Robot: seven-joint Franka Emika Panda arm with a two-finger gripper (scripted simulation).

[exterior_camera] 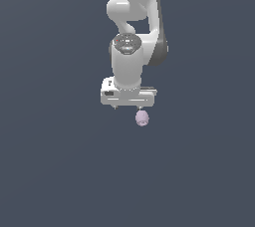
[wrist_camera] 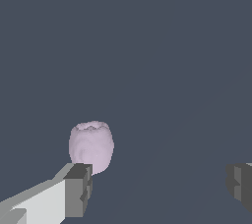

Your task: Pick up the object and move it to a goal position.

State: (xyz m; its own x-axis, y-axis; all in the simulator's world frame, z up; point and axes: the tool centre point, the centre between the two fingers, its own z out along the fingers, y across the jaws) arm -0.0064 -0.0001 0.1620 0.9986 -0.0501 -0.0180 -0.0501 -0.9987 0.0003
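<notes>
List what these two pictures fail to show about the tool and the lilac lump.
- Exterior view: the tool fingers are too small and mostly hidden under the white hand, so their spread is unreadable there.
- Wrist view: the far finger is cut by the frame edge; the near finger covers the lump's lower edge, so contact cannot be judged.
- Both views: no goal marker shows, and the lump's underside is hidden.
</notes>
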